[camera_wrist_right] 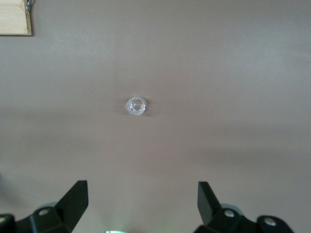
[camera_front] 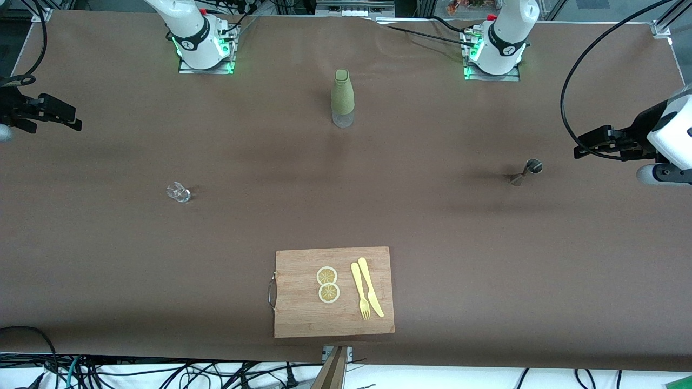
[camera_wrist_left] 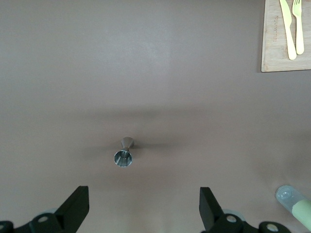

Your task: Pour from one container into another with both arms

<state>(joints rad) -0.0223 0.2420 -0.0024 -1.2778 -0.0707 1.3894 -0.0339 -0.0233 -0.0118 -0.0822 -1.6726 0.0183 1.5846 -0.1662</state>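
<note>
Right gripper (camera_front: pixel 69 120): fingers spread wide, holding nothing, up over the counter's edge at the right arm's end.
Glass (camera_front: pixel 178 192): standing on the brown counter (camera_front: pixel 432 216), well apart from the right gripper and nearer the front camera; centred ahead of the spread fingers (camera_wrist_right: pixel 75 199) in the right wrist view.
Bottle (camera_front: pixel 343 98): upright, green sleeve, between the two arm bases.
Cutting board (camera_front: pixel 333 292): two lemon slices (camera_front: pixel 327 284), yellow fork (camera_front: pixel 360 290) and knife (camera_front: pixel 370 287) on it.
Jigger (camera_front: pixel 526 172): upright on the counter, near the left gripper.
Left gripper (camera_front: pixel 584 148): wide, holding nothing, over the left arm's end.
Writing: none readable.
</note>
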